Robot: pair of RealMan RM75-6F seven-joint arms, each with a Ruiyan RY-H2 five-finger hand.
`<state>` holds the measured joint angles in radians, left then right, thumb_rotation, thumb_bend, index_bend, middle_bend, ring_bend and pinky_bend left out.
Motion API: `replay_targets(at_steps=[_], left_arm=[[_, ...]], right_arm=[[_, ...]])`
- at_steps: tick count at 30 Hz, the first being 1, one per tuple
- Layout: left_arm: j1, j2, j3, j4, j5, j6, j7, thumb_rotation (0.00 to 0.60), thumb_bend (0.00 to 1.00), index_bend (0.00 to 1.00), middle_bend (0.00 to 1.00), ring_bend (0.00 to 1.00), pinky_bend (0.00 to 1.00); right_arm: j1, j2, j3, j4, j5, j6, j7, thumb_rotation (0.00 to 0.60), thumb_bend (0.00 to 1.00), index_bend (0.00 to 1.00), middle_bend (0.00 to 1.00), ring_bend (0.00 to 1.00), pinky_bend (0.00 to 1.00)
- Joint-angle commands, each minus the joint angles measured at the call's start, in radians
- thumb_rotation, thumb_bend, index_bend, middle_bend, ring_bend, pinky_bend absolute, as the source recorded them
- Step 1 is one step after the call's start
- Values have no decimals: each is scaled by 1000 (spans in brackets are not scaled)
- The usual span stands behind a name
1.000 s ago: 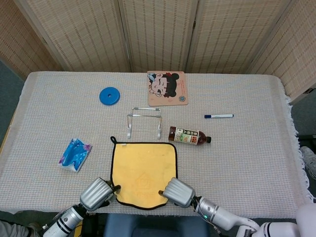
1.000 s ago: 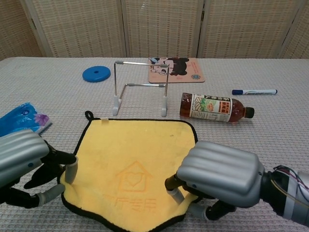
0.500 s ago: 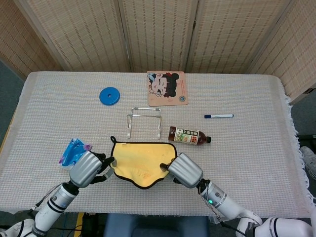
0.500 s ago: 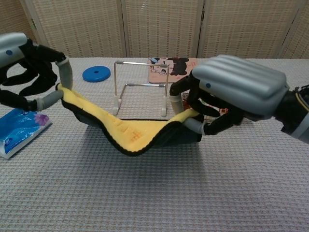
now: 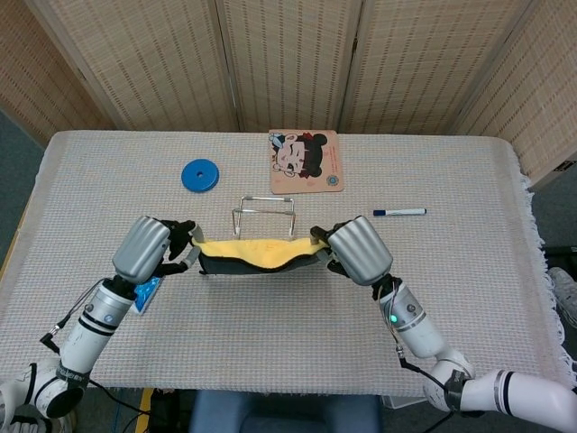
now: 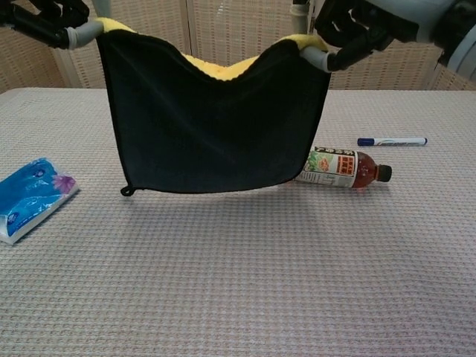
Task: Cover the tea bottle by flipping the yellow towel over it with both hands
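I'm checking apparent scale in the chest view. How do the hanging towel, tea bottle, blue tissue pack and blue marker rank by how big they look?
1. Yellow towel with black backing, by far the largest.
2. Blue tissue pack, though nearer the camera.
3. Brown tea bottle, partly hidden by the towel, so unsure against the pack.
4. Blue marker, smallest.

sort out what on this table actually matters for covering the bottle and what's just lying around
Part of the job:
- yellow towel, hanging lifted, dark underside toward the chest view
- tea bottle, lying on its side, partly behind the towel
- left hand and right hand, each holding a top corner

Just lying about:
- blue tissue pack
- blue disc
- wire stand
- cartoon mat
- marker pen
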<state>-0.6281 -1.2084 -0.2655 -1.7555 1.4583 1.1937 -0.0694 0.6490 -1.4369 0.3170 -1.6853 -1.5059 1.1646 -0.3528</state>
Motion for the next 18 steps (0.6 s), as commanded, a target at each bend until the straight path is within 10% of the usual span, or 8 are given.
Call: replay_targets(at_steps=[1,18], left_arm=[[-44,12,-58,-2,-96,-56,13,600,549,626,919,747,945],[-228,-28,-180,122,-503,-236,148,600,549,620,918,738,940]], right_arm=[[25,-7,24,27,34,-9,-16,600,524,735,885,862,1000],[155,-78,108,228,243,-81,-70,600,523,735,887,864,1000]])
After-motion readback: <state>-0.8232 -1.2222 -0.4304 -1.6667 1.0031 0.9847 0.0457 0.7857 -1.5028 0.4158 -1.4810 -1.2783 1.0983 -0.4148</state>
